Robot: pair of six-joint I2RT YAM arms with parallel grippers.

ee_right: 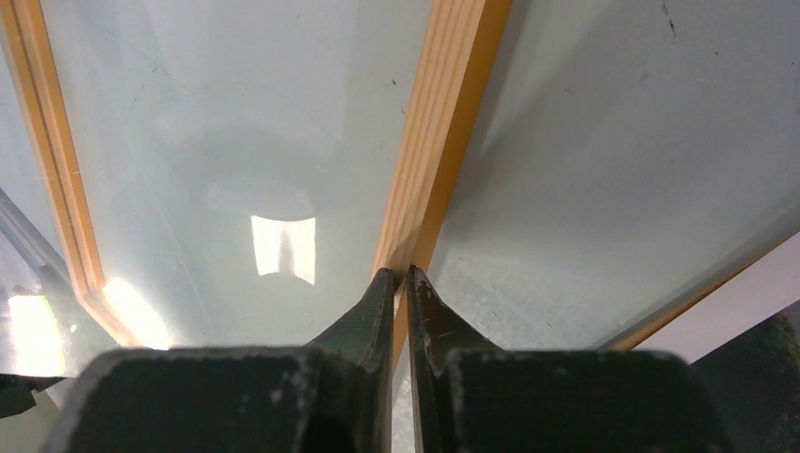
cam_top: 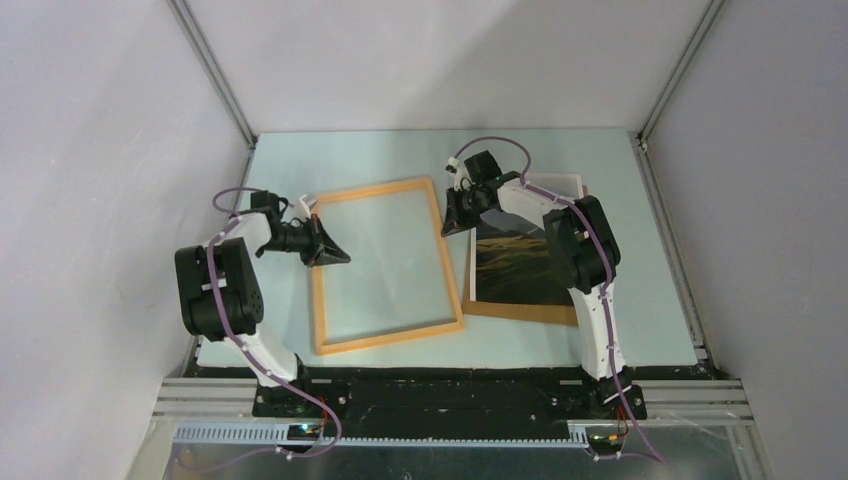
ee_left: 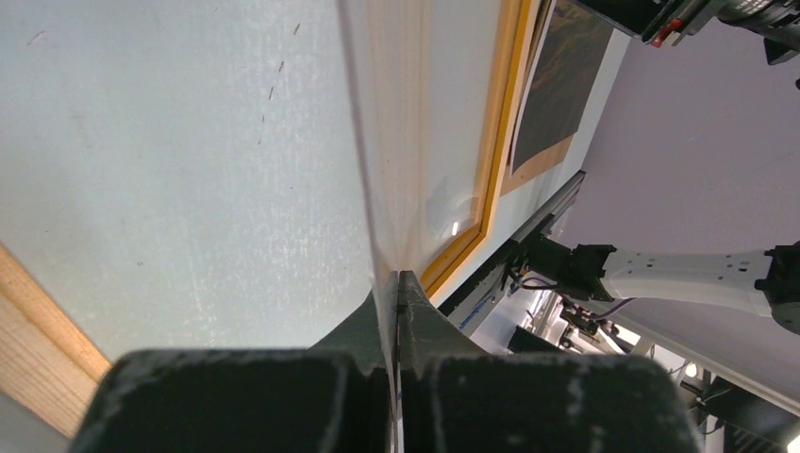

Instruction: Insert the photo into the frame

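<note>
Thin orange-tan wooden rectangular frame (cam_top: 385,265) with clear pane lifted at left edge lay flat at centre of pale bench (cam_top: 300,160), slightly skewed. Glossy dark mountain photo (cam_top: 515,265) lay at 3 o'clock of frame, outside it, on flat brown backing board (cam_top: 520,312). Robot's left claw (cam_top: 340,257) was pressed together, tips raised over inside of frame, just past 9 o'clock rail. Robot's right claw (cam_top: 450,225) was nearly together with thin slit, tips on 2 o'clock rail.

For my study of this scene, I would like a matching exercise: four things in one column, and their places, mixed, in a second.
1 frame
2 photo
3 left claw
4 right claw

a at the frame's right rail
b lying on the brown board
c raised over the inside of the frame, near its left rail
d in the middle of the table

Pairs: 1-d, 2-b, 3-c, 4-a
</note>
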